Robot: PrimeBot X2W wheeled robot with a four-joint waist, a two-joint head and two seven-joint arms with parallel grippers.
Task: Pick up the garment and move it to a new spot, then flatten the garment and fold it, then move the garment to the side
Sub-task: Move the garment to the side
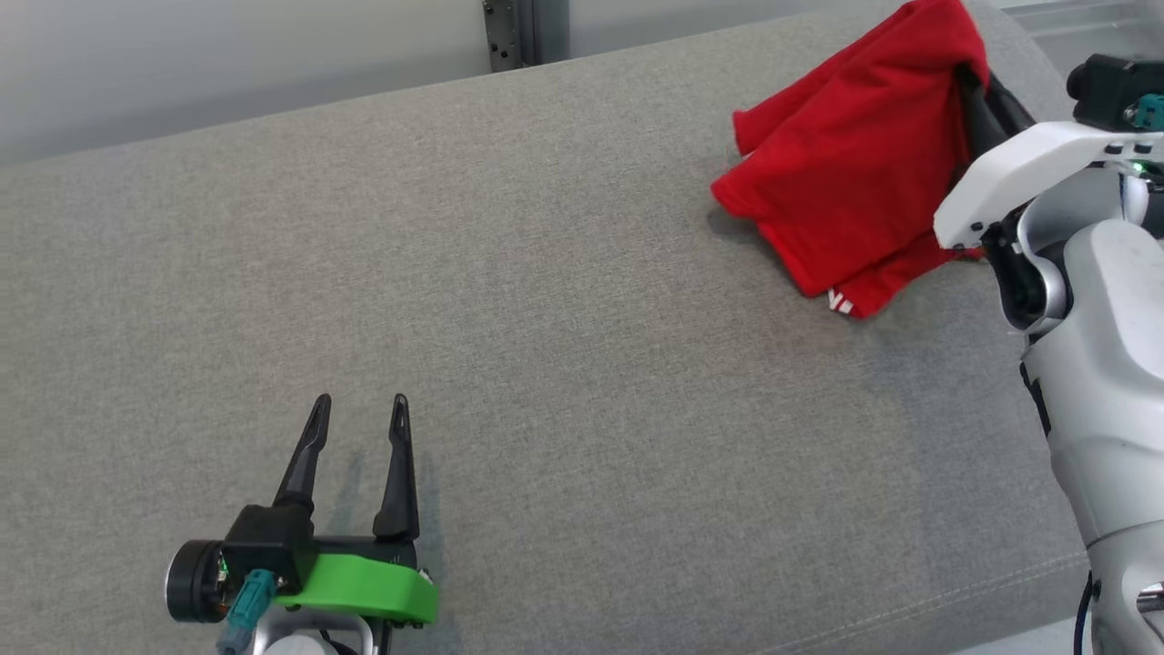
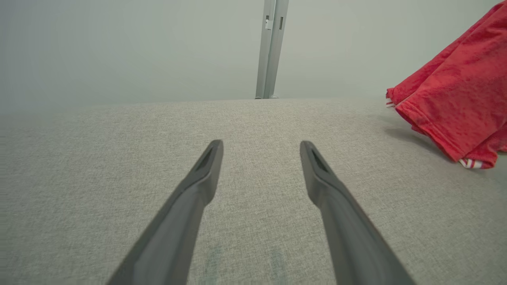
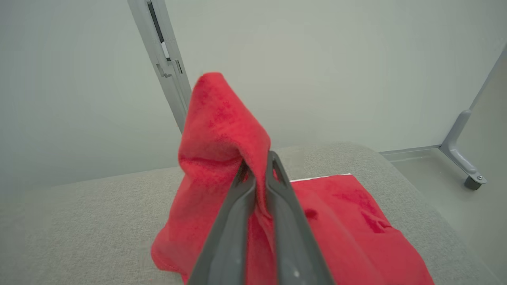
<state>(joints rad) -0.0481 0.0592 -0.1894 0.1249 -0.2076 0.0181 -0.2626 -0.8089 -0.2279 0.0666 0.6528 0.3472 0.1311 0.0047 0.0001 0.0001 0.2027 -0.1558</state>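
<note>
1. The soft red knit garment [image 1: 846, 173] lies at the far right of the grey fabric-covered tabletop [image 1: 546, 318]. One part is drawn up into a peak, while its lower folds and white-striped hem rest on the surface.
2. The right gripper [image 3: 259, 168] has its jaws pinched almost together on a fold of the garment, with cloth draped over the tips.
3. The left gripper [image 1: 361, 405] hovers at the near left, well apart from the garment. Its jaws are fully open and hold nothing.
4. This looks like the last step: moving the folded garment to the side.
5. The next move probably calls for raising it until the hem clears, then laying it down at the far right edge. The pinch must stay firm, because a thin fold could slip.
</note>
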